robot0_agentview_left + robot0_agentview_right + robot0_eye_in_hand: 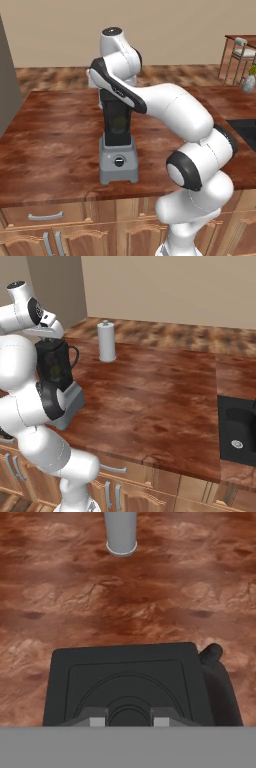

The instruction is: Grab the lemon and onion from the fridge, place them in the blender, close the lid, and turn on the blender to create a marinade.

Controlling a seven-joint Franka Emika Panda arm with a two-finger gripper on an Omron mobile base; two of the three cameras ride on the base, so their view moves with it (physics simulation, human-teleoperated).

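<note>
The blender stands on the wooden counter, its light grey base with a black knob facing me and the dark jar on top. A dim yellow shape inside the jar looks like the lemon. I cannot make out the onion through the dark wall. The black squarish lid lies flat across the jar's top. My gripper points straight down over it, its fingertips closed on the round knob at the lid's centre. The jar's handle sticks out to one side. The fridge shows as a grey slab at the left edge.
A white paper-towel roll stands farther back on the counter. A dark sink is set into the counter at the right. Drawers and cabinet doors run below the counter's front edge. A chair and table stand in the far room.
</note>
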